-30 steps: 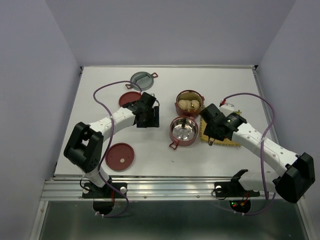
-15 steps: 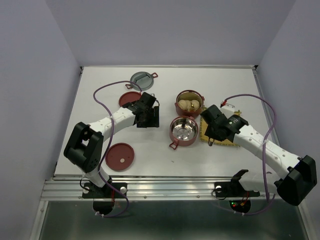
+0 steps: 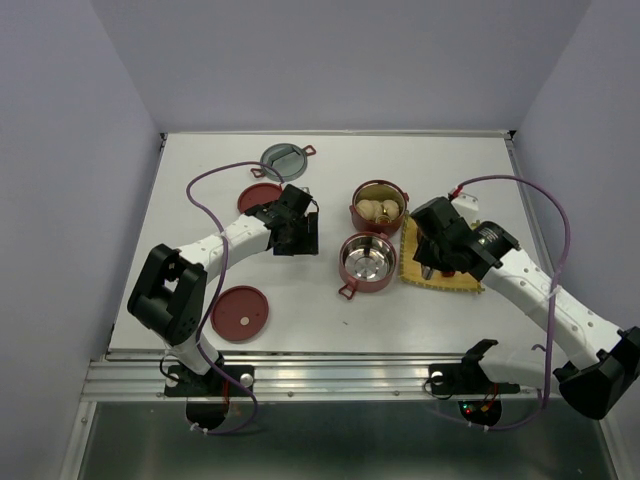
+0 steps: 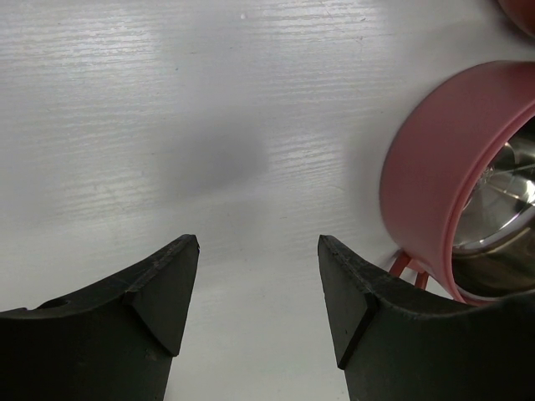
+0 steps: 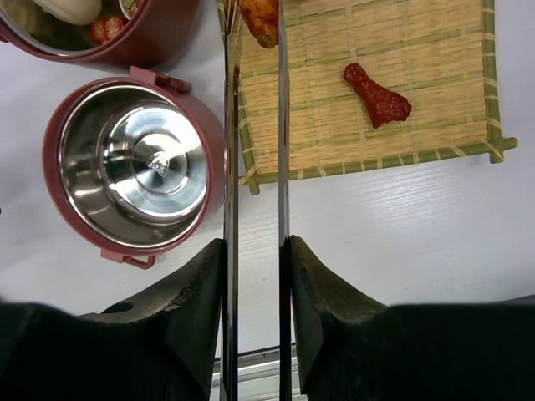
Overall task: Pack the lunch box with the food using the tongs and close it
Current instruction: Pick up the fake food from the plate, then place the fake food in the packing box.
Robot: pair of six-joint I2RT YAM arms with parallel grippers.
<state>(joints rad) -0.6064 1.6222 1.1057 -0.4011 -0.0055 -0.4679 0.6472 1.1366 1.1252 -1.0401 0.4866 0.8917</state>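
Note:
My right gripper (image 5: 256,242) is shut on the tongs (image 5: 282,125), whose two silver arms run up the right wrist view. Their tips pinch an orange-brown fried piece (image 5: 261,21) at the mat's left side. A red drumstick-shaped piece (image 5: 378,97) lies on the yellow woven mat (image 5: 418,50). One lunch box bowl (image 3: 378,207) holds pale buns (image 5: 71,8). The second bowl (image 5: 100,159) stands empty with its steel inside showing. My left gripper (image 4: 257,242) is open over bare table beside that bowl's red wall (image 4: 435,159).
A flat red lid with a pale dot (image 3: 240,313) lies near the left arm's base. Another red lid (image 3: 259,197) and a grey lid (image 3: 282,157) lie behind the left gripper (image 3: 305,232). The right arm (image 3: 520,280) reaches over the mat (image 3: 445,278).
The right gripper has squeezed the tongs narrower, and its arm has risen and shifted slightly over the mat. The left arm has not moved.

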